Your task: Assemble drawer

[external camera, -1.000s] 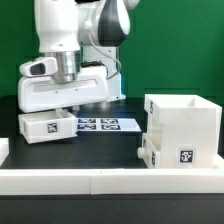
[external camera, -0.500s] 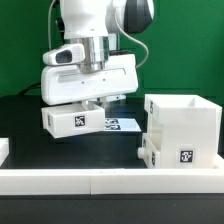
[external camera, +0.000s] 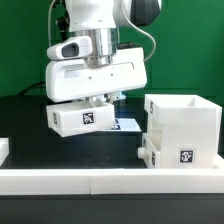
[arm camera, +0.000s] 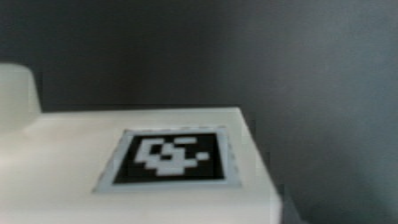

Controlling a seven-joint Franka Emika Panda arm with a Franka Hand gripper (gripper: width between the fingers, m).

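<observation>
Taking the drawer housing [external camera: 183,128] as our landmark and working from the exterior view's left toward it, we first meet the white rail [external camera: 60,182] that runs along the front of the black table [external camera: 20,125]. Next comes the claw [external camera: 92,103], hanging off the table well to the exterior view's left of the housing and about level with its top edge. Its jaws are closed on a small white drawer box [external camera: 83,117], which carries a square marker tag on the face turned to us. The box sits slightly tilted, with nothing under it. In the wrist view we see only one of the box's flat white sides [arm camera: 125,150] and its tag [arm camera: 171,157] close up against a dark background; the fingertips are out of that picture. Behind and below the box, the marker board [external camera: 128,124] peeks out, lying flat on the table between the box and the housing.

The housing stands at the exterior view's right, an open-topped white case with a lower drawer part [external camera: 182,155] jutting at its front, tagged as well.

We judge the step in hand to be carrying the box toward the housing for insertion. To do it well, we would level the box first, line it up with the housing's opening, and approach slowly so that no corner catches on the housing wall.
</observation>
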